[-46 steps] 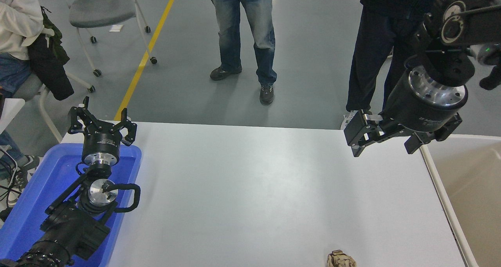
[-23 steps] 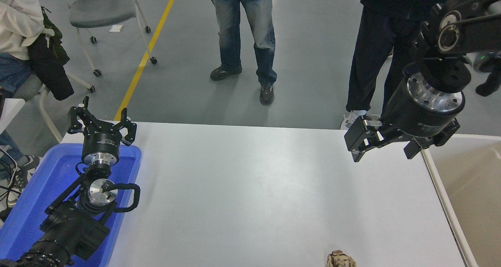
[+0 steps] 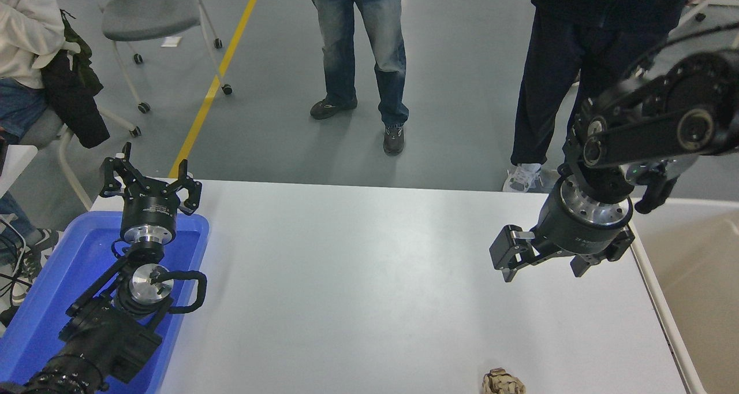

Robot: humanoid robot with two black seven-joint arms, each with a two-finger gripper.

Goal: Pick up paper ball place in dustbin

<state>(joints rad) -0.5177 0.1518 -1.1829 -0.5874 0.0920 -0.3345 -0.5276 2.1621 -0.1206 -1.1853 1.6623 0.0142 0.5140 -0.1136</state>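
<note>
The paper ball (image 3: pixel 503 383), a crumpled tan wad, lies at the near edge of the white table (image 3: pixel 358 278), partly cut off by the picture's bottom. The cream-beige dustbin (image 3: pixel 701 290) stands against the table's right side. My right gripper (image 3: pixel 542 272) is open and empty, pointing down over the table's right part, well beyond the ball and just left of the dustbin. My left gripper (image 3: pixel 147 177) is open and parked over the blue tray.
A shallow blue tray (image 3: pixel 52 284) sits at the table's left end under my left arm. Two people stand on the floor beyond the far edge, a third sits at the far left, and a wheeled chair (image 3: pixel 153 15) stands behind.
My right gripper has come down and toward the near side, from above the table's far right corner to lower over the table. The paper ball and my left arm have not moved.
</note>
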